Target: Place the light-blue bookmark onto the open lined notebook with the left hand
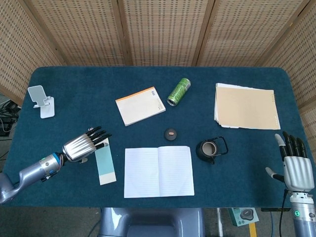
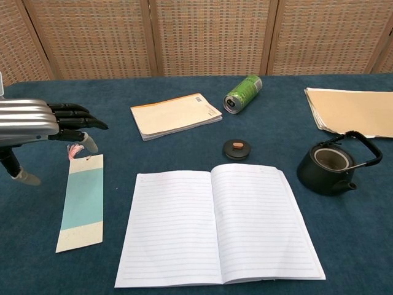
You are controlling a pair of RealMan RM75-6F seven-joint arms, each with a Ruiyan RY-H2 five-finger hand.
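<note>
Bare blue table cloth [image 1: 74, 103] lies open around the left hand [image 1: 83, 145], and only a narrow strip separates the light-blue bookmark [image 2: 81, 201] from the open lined notebook [image 2: 215, 222]. Behind the notebook stand obstacles (all clear of that strip): a small black lid [image 2: 236, 149], a closed notepad [image 2: 175, 114], a lying green can [image 2: 242, 93], and a black teapot [image 2: 331, 164] to the right.

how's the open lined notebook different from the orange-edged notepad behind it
The lined notebook lies open, showing two ruled white pages; the notepad is closed, showing a plain cream cover with an orange edge. The notebook sits square to the near table edge; the notepad lies turned at an angle. The open notebook covers more of the table. Both lie flat on the blue cloth, untouched by either hand.
</note>
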